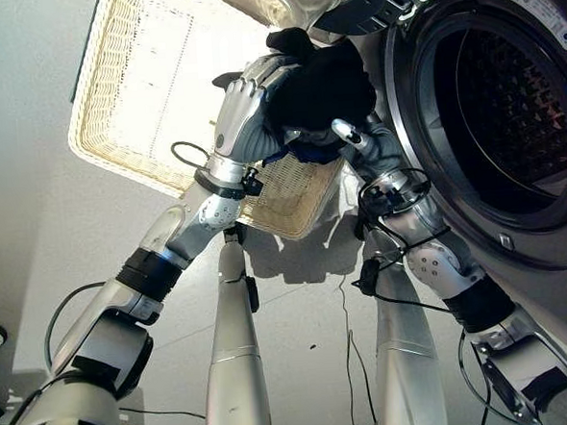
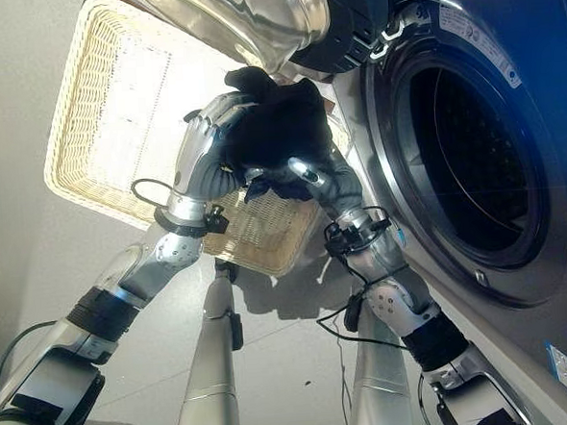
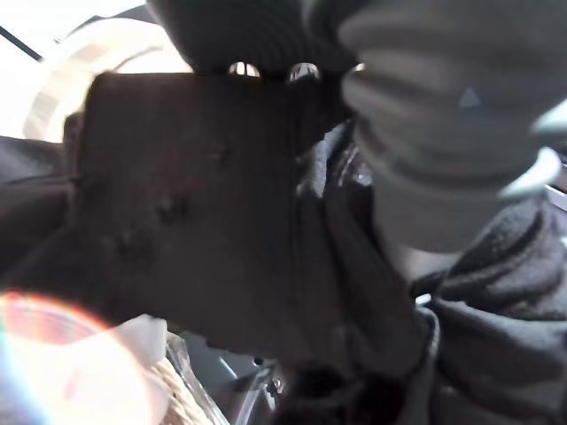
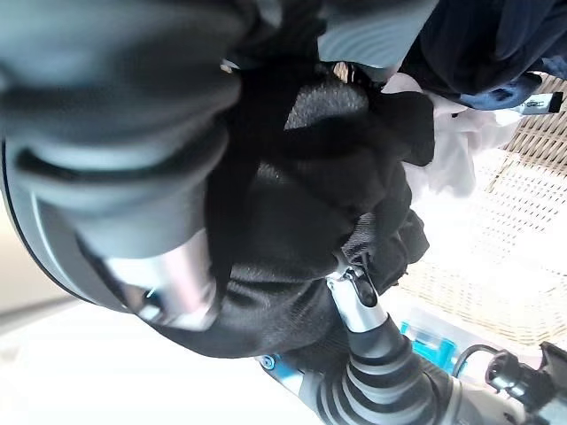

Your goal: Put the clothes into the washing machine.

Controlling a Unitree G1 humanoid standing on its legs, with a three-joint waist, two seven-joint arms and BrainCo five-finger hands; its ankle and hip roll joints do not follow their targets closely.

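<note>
Left eye view: both hands clasp a black garment [image 1: 319, 85] above the wicker basket [image 1: 142, 96], beside the washing machine's open drum [image 1: 508, 112]. The left hand [image 1: 244, 114] curls its fingers round the cloth. Right wrist view: the right hand [image 4: 159, 186] has fingers closed into the same cloth.

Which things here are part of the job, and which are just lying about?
Job:
- black garment, held between left hand and right hand
- washer, door open
- wicker basket, with white cloth in it

Lying about:
- nothing else to name
</note>
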